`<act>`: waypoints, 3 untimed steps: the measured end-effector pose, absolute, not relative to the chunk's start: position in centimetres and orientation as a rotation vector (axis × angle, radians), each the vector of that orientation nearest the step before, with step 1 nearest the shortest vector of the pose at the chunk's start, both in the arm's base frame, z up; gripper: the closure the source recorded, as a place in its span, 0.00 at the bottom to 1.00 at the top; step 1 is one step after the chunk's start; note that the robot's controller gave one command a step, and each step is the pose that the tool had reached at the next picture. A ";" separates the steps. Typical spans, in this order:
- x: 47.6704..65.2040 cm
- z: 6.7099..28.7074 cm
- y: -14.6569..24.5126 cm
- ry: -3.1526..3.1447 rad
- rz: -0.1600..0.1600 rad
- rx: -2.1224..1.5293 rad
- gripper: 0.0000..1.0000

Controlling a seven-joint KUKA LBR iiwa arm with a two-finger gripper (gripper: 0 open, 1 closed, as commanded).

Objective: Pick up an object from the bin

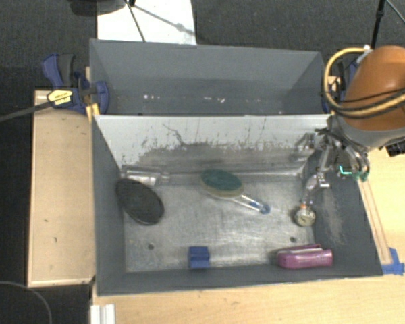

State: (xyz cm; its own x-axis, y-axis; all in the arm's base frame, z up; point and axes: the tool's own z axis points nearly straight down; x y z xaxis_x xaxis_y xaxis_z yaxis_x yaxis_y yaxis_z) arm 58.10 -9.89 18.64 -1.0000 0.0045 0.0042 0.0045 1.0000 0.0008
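The gripper (310, 186) hangs at the right side of the bin (189, 140), well to the right of the brush (221, 182). Whether it is wide or narrow I cannot tell. Just beside its tip, right of the brush's handle end, lies a small round brassy knob (304, 215). I cannot tell whether the two touch. The knob looks round, with no long axis to make out. The brush lies with its green head up-left and its handle pointing down-right, toward the knob. Below-right of the brush is a purple bar (304, 256), its long axis running left to right. A blue block (198, 256) lies below the brush, and a black disc (140, 203) to its left.
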 end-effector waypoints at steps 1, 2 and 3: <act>57.1 7.2 -1.9 -3.136 0.000 -0.273 0.00; 57.4 7.5 -2.0 -3.145 -0.001 -0.271 1.00; 57.2 27.8 -1.9 -3.154 0.001 0.051 1.00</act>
